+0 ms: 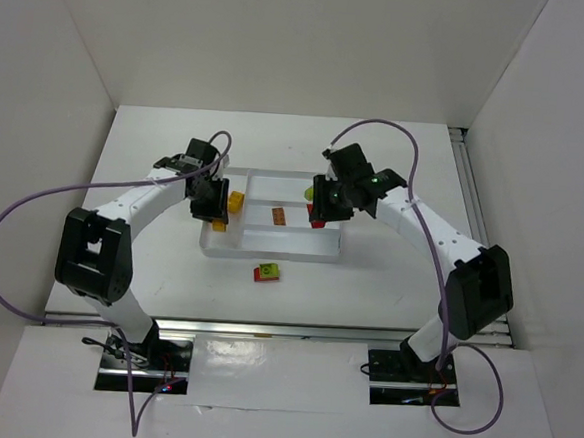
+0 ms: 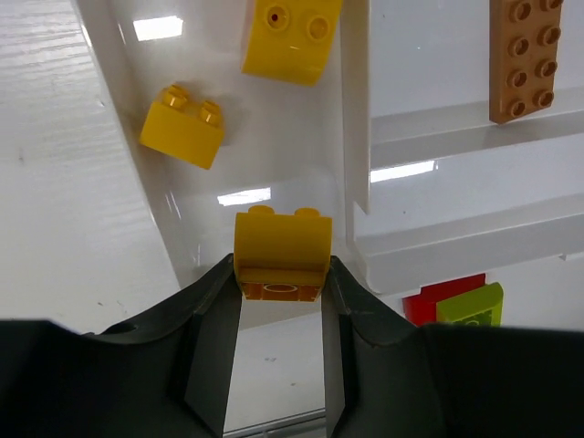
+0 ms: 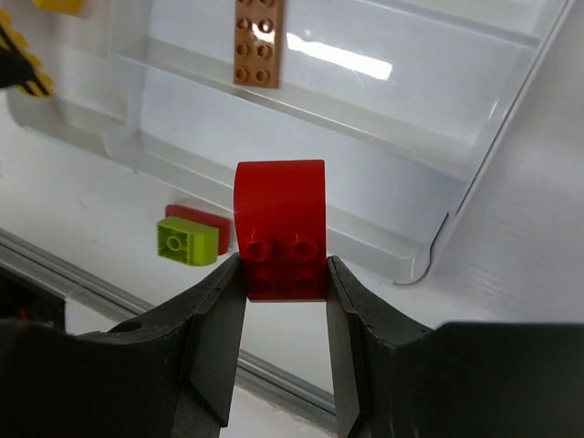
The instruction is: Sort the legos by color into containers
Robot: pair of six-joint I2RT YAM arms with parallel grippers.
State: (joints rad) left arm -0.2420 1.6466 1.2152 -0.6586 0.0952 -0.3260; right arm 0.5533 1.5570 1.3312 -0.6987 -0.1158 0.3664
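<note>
My left gripper [image 2: 280, 274] is shut on a yellow brick [image 2: 280, 260] and holds it over the near end of the white tray's [image 2: 358, 137] tall left section. Two more yellow bricks [image 2: 182, 126] [image 2: 290, 36] lie in that section. My right gripper [image 3: 283, 269] is shut on a red brick [image 3: 280, 228] above the right part of the tray. A brownish orange plate [image 1: 278, 215] lies in a narrow section. A lime green brick [image 1: 310, 192] shows in the tray's far part, beside the right gripper [image 1: 323, 209].
A lime green brick stacked on a red one [image 1: 266, 272] lies on the table in front of the tray; it also shows in the right wrist view [image 3: 192, 237]. White walls enclose the table on three sides. A metal rail [image 1: 264, 329] runs along the near edge.
</note>
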